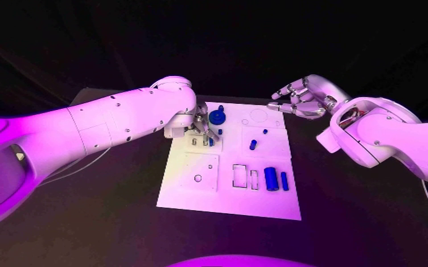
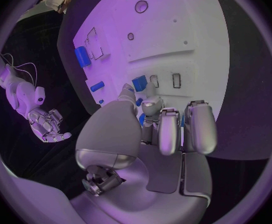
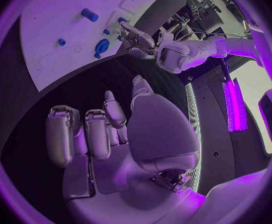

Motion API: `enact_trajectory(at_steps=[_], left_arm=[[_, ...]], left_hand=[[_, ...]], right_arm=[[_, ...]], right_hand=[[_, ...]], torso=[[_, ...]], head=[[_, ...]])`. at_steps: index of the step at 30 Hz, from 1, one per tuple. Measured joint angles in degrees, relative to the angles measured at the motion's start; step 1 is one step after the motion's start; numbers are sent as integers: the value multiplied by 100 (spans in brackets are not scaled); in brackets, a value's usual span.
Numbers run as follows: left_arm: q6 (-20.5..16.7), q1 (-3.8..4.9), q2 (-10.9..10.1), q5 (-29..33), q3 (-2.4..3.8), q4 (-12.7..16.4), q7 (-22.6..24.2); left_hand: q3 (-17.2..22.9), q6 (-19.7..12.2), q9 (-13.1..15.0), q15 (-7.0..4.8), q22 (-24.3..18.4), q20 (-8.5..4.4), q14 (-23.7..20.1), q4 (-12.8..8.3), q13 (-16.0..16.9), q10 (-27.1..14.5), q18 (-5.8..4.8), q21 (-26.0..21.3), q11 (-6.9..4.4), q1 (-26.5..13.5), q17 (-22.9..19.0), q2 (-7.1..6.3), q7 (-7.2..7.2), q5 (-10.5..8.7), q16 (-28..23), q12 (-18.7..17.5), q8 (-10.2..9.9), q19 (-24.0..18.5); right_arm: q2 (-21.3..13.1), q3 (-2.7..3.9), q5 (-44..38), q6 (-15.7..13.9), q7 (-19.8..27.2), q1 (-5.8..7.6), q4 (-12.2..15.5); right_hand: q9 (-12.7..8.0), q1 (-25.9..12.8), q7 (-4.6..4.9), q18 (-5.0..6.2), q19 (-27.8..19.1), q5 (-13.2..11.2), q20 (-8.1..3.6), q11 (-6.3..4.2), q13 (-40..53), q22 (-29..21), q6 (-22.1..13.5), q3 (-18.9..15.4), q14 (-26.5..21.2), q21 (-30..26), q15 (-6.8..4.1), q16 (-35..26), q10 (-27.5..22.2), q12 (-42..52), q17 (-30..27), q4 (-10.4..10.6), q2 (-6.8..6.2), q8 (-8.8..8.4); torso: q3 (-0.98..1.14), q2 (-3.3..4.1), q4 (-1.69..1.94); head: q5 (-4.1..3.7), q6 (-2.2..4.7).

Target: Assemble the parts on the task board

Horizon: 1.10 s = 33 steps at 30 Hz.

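Two hands near the board, and the left one is where trouble could start

Nearest me on the task board (image 1: 183, 200) lie two blue cylinders, a thick one (image 1: 270, 178) and a thin one (image 1: 284, 180), side by side next to the rectangular cut-outs (image 1: 240, 176). I judge them safe for now; neither hand is close.

Mid-board, a small blue peg (image 1: 253, 144) sits on the right-hand panel. Further up, my left hand (image 1: 198, 132) is down at the board's left edge, fingers pointing onto the plate. From the left wrist view the fingertips (image 2: 149, 106) crowd around a small blue block (image 2: 139, 82) beside two slots, but I cannot tell whether anything is actually pinched. If the grip is loose, the piece may tip at the slot mouth and jam, or skid off onto the black worktop (image 1: 107, 217).

Just beyond those fingers stands the blue round gear-like part (image 1: 217, 117). A careless wrist turn could knock it.

Farthest off, my right hand (image 1: 299, 102) hovers off the board's far right corner, fingers nearly closed, holding nothing. Swinging it in now risks the two hands colliding.
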Motion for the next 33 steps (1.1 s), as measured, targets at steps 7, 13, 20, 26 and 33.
enact_trajectory(at_steps=[7,13,20,26,33], left_arm=[[26,-2,14,3,0,0,7],[28,-2,16,8,0,0,13],[23,0,15,36,4,0,30],[21,10,14,82,11,-1,60],[9,8,-15,160,10,0,90]], left_hand=[[23,-21,27,0,14,0,0,-23,0,0,0,0,0,74,0,50,20,0,0,-16,1,0],[95,-42,71,0,32,0,0,-89,-12,0,0,22,0,236,0,164,-1,0,0,-18,22,0],[499,-157,110,0,41,0,0,-322,-102,-73,1,22,-12,759,4,342,-12,-2,0,-148,22,0],[927,-220,90,-20,59,0,-21,-511,-178,-125,0,22,-21,1076,4,337,-8,-41,0,-258,-89,0],[1350,-258,86,-20,73,0,-21,-155,-249,-145,1,22,-21,1223,3,157,29,-12,0,-332,-158,0]], right_arm=[[12,0,0,4,-5,-2,-4],[20,0,0,9,-7,-4,-16],[27,-2,0,17,-11,-9,-24],[28,-3,0,26,-14,-10,-26],[26,-4,0,37,-18,-12,-26]], right_hand=[[1,28,0,0,0,23,0,0,0,3,0,0,0,0,0,-22,0,0,0,0,28,0],[4,28,0,0,0,23,0,0,0,2,0,0,0,0,0,-22,0,0,-1,0,28,0],[4,28,0,0,0,23,0,0,0,2,0,-16,0,0,0,-22,0,0,-1,-16,28,0],[3,28,0,0,0,23,0,0,0,1,0,-16,0,0,0,-22,0,0,-2,-16,28,0],[2,51,0,0,0,56,0,-21,11,1,0,-16,0,0,0,-22,22,0,-2,-16,50,0]], torso=[[3,1,1],[3,2,2],[7,3,1],[7,3,1],[7,3,-1]], head=[[-2,-7],[-2,-16],[-3,-17],[2,-26],[3,-26]])
